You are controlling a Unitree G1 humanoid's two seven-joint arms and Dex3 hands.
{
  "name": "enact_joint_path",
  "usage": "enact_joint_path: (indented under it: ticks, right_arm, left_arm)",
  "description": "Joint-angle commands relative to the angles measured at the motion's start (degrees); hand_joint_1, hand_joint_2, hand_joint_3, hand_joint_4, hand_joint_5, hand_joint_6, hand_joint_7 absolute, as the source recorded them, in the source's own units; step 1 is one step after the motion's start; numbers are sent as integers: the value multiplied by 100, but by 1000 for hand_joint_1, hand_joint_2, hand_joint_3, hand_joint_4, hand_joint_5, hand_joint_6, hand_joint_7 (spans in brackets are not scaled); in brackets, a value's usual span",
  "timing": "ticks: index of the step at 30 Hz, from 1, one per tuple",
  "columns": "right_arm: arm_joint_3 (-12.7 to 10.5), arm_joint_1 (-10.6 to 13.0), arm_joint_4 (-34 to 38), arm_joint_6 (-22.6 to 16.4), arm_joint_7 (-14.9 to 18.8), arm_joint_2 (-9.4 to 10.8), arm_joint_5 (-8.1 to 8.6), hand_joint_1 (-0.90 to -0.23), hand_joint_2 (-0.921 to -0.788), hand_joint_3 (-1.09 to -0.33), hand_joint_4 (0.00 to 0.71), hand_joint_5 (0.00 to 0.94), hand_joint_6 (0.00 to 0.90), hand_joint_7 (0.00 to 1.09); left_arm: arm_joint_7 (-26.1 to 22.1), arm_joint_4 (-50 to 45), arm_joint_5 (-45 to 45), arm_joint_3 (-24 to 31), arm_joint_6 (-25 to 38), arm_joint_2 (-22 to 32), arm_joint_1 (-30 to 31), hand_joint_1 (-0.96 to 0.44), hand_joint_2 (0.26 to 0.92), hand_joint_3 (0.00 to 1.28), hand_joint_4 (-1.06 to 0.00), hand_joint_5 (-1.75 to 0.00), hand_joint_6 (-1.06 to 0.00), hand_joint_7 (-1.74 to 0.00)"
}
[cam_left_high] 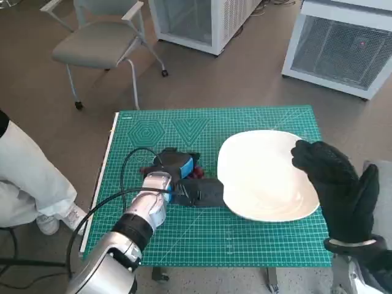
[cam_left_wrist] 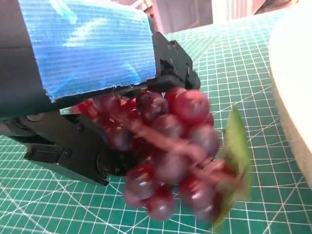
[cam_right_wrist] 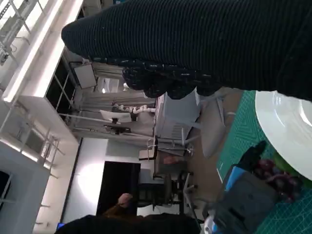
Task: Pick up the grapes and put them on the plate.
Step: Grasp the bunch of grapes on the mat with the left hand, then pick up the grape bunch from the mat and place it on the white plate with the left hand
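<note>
A bunch of red grapes with a green leaf hangs close under my left hand, whose black fingers grip it just above the green mat; the bunch is blurred. In the head view my left hand is at the mat's middle, with the grapes just left of the white plate. My gloved right hand is raised over the plate's right edge and holds nothing, fingers apart. The right wrist view shows the glove, the plate and the grapes.
A green cutting mat covers the small table. A black cable loops beside my left forearm. A person's pale trouser leg and shoe stand by the table's left. A grey chair and white cabinets stand behind.
</note>
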Motion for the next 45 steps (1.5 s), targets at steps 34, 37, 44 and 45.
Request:
enact_joint_path:
  ticks: [34, 37, 44, 45]
  right_arm:
    - [68, -73, 247, -41, 11, 25, 56, -326, -921, -625, 395, 876, 199, 1038]
    - [59, -80, 249, -34, 18, 14, 67, -327, -921, -625, 395, 876, 199, 1038]
    - [45, -103, 263, -21, 27, -1, 74, -327, -921, -625, 396, 876, 200, 1037]
    - [43, -108, 264, -20, 28, -3, 75, -327, -921, -625, 396, 876, 200, 1037]
  left_arm:
    - [-631, -1752, -206, 148, 320, 664, 395, 242, 775, 660, -309, -1695, -475, -526]
    - [-773, -2333, -202, 224, 420, 810, 502, 140, 718, 708, -312, -1708, -483, -1168]
    - [-1101, -3832, -186, 473, 619, 1143, 827, 85, 590, 919, -370, -1695, -442, -1599]
    - [-1135, -4088, -179, 527, 646, 1193, 875, 63, 572, 926, -379, -1700, -478, -1542]
